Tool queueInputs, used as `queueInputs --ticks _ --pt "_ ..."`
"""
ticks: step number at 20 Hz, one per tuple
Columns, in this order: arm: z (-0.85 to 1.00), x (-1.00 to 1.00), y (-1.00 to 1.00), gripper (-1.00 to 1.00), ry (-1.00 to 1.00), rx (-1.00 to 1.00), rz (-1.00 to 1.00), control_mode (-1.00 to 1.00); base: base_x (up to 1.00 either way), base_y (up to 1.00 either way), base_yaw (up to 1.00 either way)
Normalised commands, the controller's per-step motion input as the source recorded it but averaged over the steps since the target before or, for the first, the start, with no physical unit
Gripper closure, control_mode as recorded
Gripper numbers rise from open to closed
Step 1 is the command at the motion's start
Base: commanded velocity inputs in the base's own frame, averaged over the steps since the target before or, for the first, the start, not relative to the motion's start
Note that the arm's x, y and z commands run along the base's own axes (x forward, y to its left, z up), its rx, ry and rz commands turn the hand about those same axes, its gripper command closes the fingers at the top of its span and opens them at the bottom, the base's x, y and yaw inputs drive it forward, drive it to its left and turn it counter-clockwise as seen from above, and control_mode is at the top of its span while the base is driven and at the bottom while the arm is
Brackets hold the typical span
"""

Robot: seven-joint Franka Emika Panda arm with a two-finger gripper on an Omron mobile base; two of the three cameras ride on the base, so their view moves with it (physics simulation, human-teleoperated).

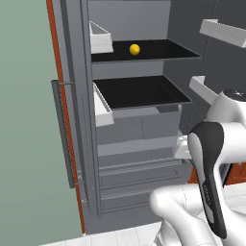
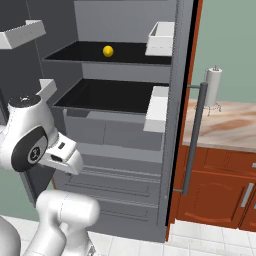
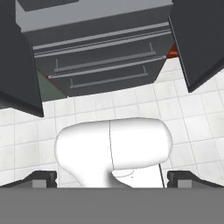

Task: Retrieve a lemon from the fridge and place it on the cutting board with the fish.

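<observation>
The fridge (image 1: 139, 132) stands with both doors swung wide. The lemon (image 1: 134, 49) lies on its upper black shelf, a small yellow ball toward the middle (image 2: 108, 50). My gripper (image 3: 112, 180) is open with nothing between its tips and hangs low in front of the fridge, well below the lemon. It looks down at the lower drawers (image 3: 100, 52) and the white tiled floor. The cutting board and the fish are out of view.
White door bins (image 1: 100, 39) (image 2: 161, 39) flank the shelves. A second black shelf (image 1: 141, 91) juts out below the lemon's. The right door's long bar handle (image 2: 194, 140) hangs beside red-brown cabinets (image 2: 220, 185). A paper towel roll (image 2: 213, 86) stands on a marbled counter (image 2: 225, 125).
</observation>
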Motion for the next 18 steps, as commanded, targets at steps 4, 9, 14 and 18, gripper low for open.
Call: queueInputs --ticks 4,9,14,18 --pt "0.0 0.0 0.0 -1.0 0.0 0.0 0.0 -1.0 0.0 0.0 0.0" --pt "0.0 0.03 0.0 -1.0 0.0 0.0 0.0 -1.0 0.0 0.0 0.0" --pt "0.0 0.0 0.0 -1.0 0.0 0.0 0.0 1.0 0.45 -0.01 0.01" --pt "0.0 0.0 0.0 -1.0 0.0 0.0 0.0 1.0 0.56 -0.09 0.04"
